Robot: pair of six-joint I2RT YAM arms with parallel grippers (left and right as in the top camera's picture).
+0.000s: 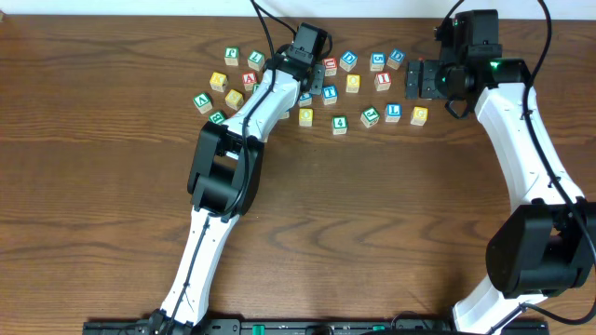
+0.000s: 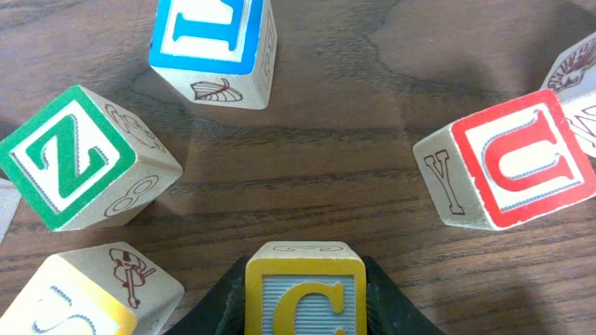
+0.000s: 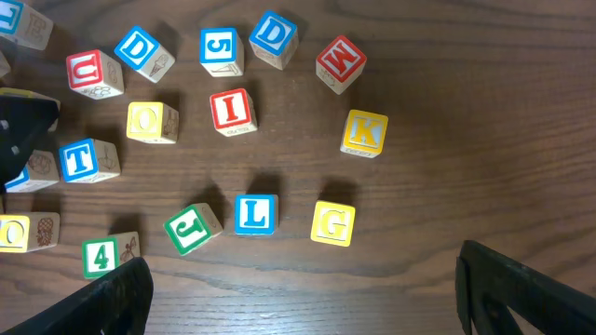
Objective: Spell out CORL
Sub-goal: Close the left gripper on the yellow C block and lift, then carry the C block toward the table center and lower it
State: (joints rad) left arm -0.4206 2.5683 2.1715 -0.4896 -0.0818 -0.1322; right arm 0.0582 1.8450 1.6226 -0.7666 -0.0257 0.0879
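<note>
Wooden cubes [image 1: 353, 83] are lying scattered toward 12 o'clock on the tabletop [image 1: 372, 214] — no row is standing yet, so all four letters are waiting to be placed. Left fingers [image 2: 384, 312] are pressing both sides of C [image 2: 304, 293], yellow on a grey-blue face, at 6 o'clock in the left wrist view — gripping it, I judge. Right fingers [image 3: 521, 288] are gaping wide, holding nothing. L [image 3: 254, 214], blue on white, is sitting at 3 o'clock of J [image 3: 191, 229], and yellow O [image 3: 152, 122] at 10 o'clock of L. R is not showing clearly.
</note>
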